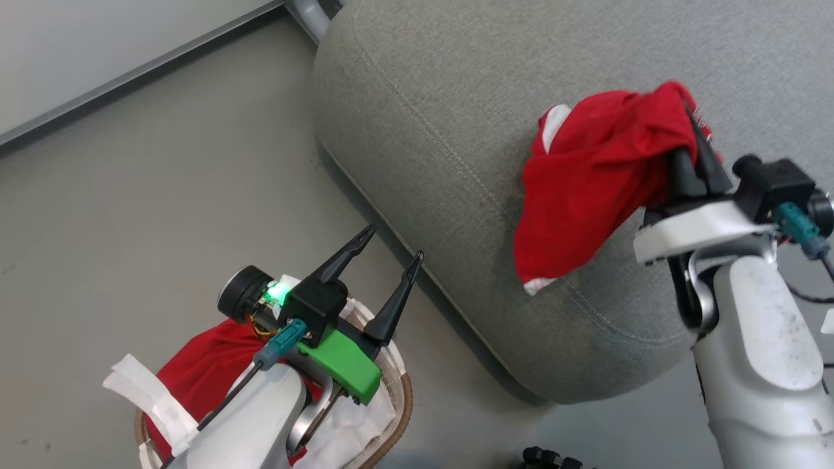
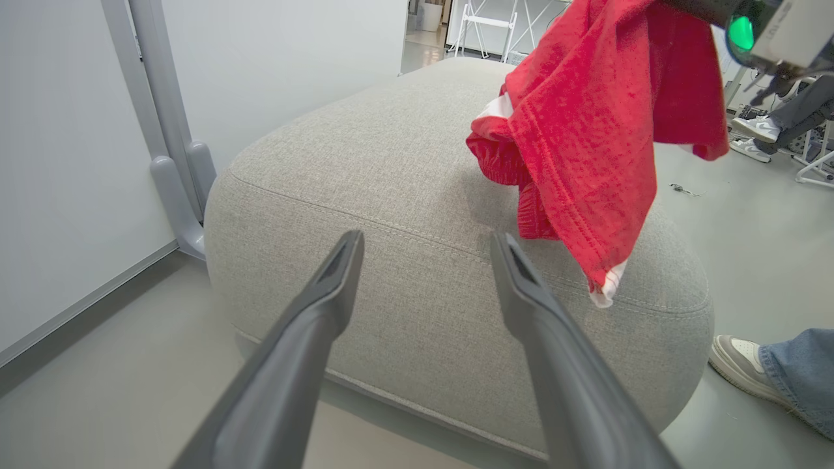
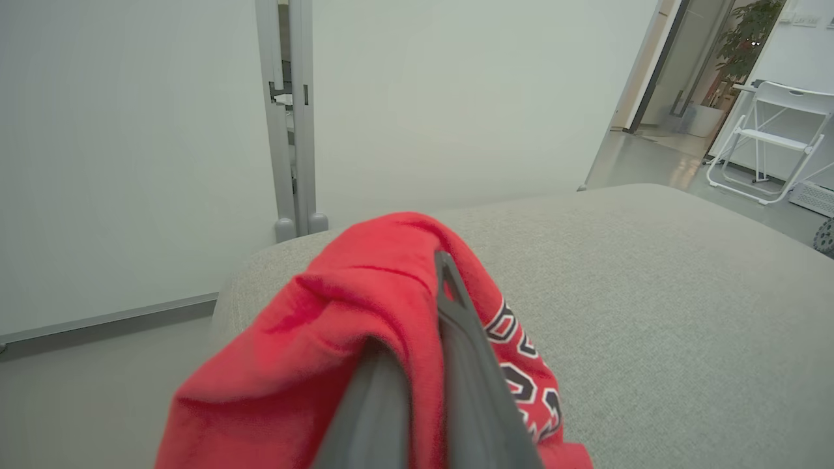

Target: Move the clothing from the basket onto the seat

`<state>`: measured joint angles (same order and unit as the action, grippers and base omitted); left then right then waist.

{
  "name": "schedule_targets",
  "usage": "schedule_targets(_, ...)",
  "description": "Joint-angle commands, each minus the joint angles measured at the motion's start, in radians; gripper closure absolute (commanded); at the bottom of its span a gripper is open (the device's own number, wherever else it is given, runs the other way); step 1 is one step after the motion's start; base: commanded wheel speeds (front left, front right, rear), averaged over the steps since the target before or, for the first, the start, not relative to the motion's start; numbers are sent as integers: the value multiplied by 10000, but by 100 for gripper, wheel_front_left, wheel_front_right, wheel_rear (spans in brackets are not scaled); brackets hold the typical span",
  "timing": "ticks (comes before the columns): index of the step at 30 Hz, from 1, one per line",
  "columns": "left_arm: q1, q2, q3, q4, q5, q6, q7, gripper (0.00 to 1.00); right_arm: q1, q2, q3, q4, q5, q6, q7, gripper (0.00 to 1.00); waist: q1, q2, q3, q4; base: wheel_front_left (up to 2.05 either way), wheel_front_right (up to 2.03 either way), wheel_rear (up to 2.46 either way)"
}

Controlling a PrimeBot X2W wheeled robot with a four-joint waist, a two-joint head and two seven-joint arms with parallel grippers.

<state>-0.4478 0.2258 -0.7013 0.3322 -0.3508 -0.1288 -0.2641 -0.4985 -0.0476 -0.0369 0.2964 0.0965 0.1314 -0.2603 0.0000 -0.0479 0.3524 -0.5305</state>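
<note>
Placement is proceeding: the right gripper (image 1: 694, 127) is clenching a red garment (image 1: 593, 189) over the seat (image 1: 443, 130), likely needing lowering then release, while the left gripper (image 1: 396, 242) is hovering released above the basket (image 1: 404, 391).

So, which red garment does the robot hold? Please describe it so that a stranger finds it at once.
Find the large grey seat. Over its near corner a red garment hangs from the shut right gripper. The other red clothing lies in the basket on the floor; this one alone is held up.
</note>
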Motion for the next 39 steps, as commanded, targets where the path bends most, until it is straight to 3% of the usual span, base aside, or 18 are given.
schedule_targets(1, -176, 86, -41, -33, 28, -39, -6, 0, -445, -29, -118, -48, -216, -14, -29, 100, 0, 0, 464, 445, 0, 0, 0)
schedule_targets(7, -698, 87, -352, -299, 173, -39, 9, 0, -2874, -974, -580, 283, -721, -14, -29, 100, 0, 0, 1302, 1404, 0, 0, 0)
schedule_targets(13, -1206, 8, -565, -733, 306, -20, 156, 0, -5249, -2706, -1216, 1210, -1266, -14, 176, 100, 0, 0, 2276, 2588, 0, 0, 0)
schedule_targets(16, -1338, 146, -588, -964, 442, 117, 315, 0, -6217, -3217, -1354, 1854, -1569, -14, 368, 100, 0, 0, 2770, 2939, 0, 0, 0)
schedule_targets(21, -1491, 206, -617, -1345, 549, 238, 476, 0, -6648, -3584, -1858, 3456, -1940, -14, 575, 100, 0, 0, 3360, 3304, 0, 0, 0)
schedule_targets(28, -1535, 387, -552, -1656, 580, 415, 610, 0, -6446, -3303, -2037, 5578, -2497, -14, 493, 100, 0, 0, 3893, 3323, 0, 0, 0)
schedule_targets(33, -1528, 581, -530, -1729, 569, 481, 672, 0, -6507, -3038, -2063, 6458, -2596, -14, 299, 100, 0, 0, 4009, 3100, 0, 0, 0)
schedule_targets(34, -1526, 614, -535, -1700, 586, 488, 677, 0, -6505, -2974, -2062, 6623, -2611, -14, 267, 96, 0, 0, 3978, 3035, 0, 0, 0)
schedule_targets(36, -1514, 603, -553, -1601, 545, 489, 654, 0, -6455, -2885, -1997, 6883, -2628, -14, 194, 78, 0, 0, 3861, 2923, 0, 0, 0)
schedule_targets(38, -1507, 574, -564, -1472, 466, 468, 602, 0, -6385, -2727, -1848, 7121, -2576, -14, 132, 44, 0, 0, 3659, 2821, 0, 0, 0)
schedule_targets(39, -1502, 565, -563, -1412, 443, 454, 570, 0, -6343, -2650, -1737, 7250, -2539, -14, 124, 0, 0, 0, 3544, 2772, 0, 0, 0)
